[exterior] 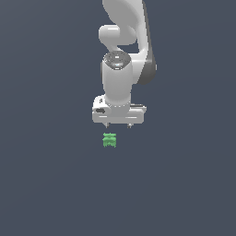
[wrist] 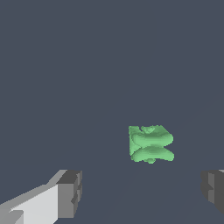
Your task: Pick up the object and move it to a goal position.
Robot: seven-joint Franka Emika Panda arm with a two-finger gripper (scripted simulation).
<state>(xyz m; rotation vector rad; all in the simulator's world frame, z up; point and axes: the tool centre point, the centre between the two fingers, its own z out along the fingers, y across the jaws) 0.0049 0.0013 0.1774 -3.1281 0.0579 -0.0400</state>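
Note:
The object is a small bright green ridged block lying on the dark floor, just below the white gripper in the exterior view and slightly toward that view's left. The gripper's two short fingertips are spread apart with nothing between them. In the wrist view the object shows beyond the open gripper, with one grey fingertip at one side and the other fingertip at the picture's edge. The object is apart from both fingers.
A plain dark grey-blue floor fills both views. The white arm rises behind the gripper in the exterior view. No other objects or goal marker show.

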